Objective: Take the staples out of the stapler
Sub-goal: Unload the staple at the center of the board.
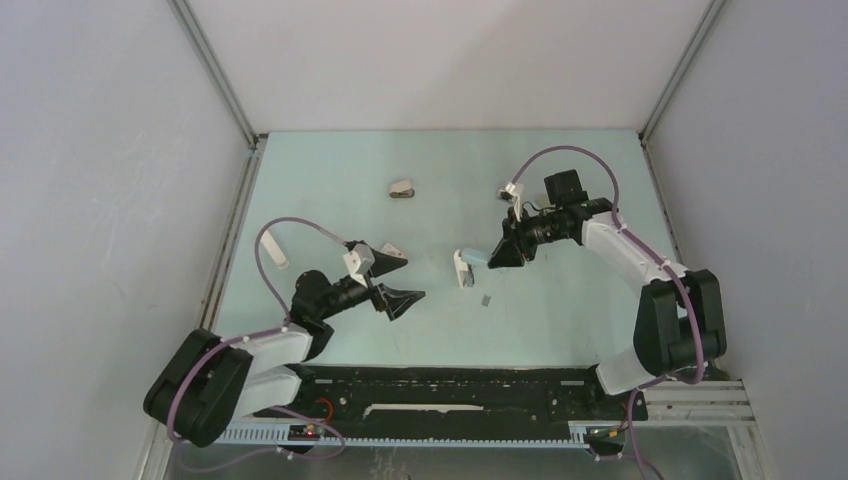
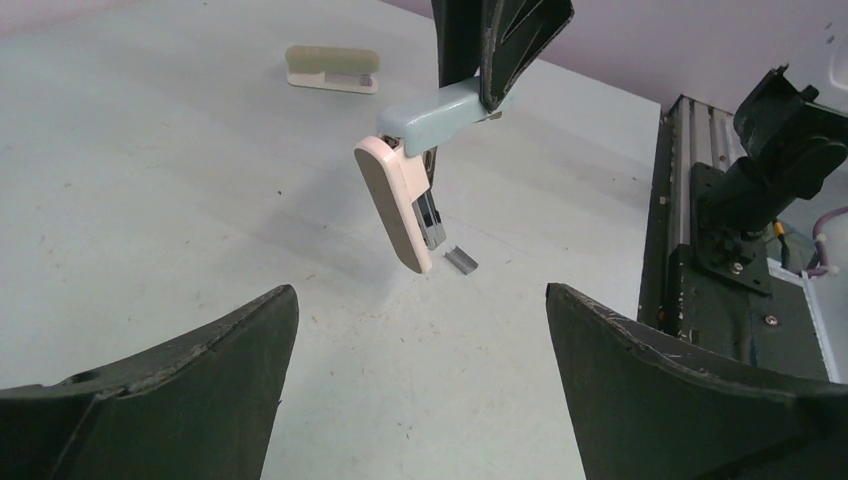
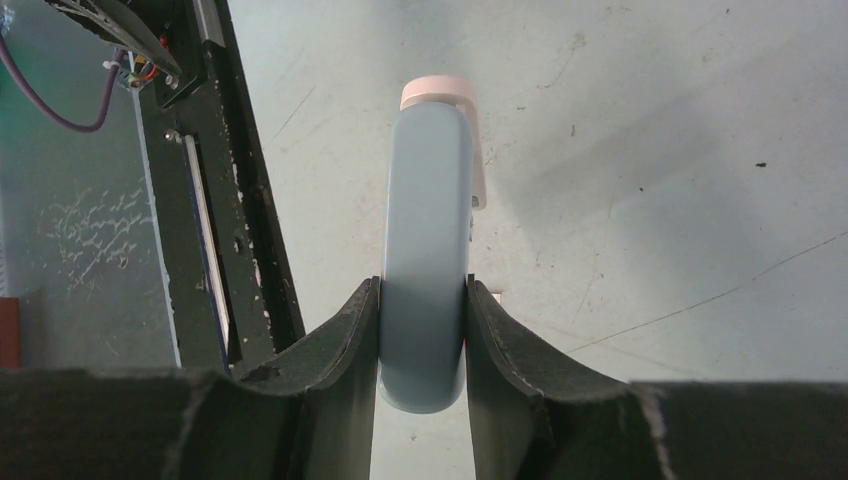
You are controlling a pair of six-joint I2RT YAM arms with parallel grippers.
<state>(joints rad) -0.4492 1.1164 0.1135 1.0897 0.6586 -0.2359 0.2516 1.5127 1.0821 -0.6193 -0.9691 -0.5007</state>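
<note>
The stapler (image 1: 470, 260) hangs above the middle of the table, held by its pale-blue top (image 2: 445, 108) in my right gripper (image 1: 500, 254), which is shut on it. In the right wrist view the blue body (image 3: 425, 250) is pinched between both fingers of that gripper (image 3: 423, 292). The stapler is swung open, with its whitish base (image 2: 393, 205) hanging down and a dark metal magazine showing behind it. A short grey strip of staples (image 2: 461, 260) lies on the table just below it (image 1: 485, 299). My left gripper (image 1: 412, 277) is open and empty, left of the stapler (image 2: 420, 300).
A squat dark grey-brown item with a white part (image 1: 402, 189) lies farther back on the table (image 2: 333, 68). A small white piece (image 1: 276, 254) sits near the left edge. The black base rail (image 1: 450, 385) runs along the near edge (image 2: 720, 260).
</note>
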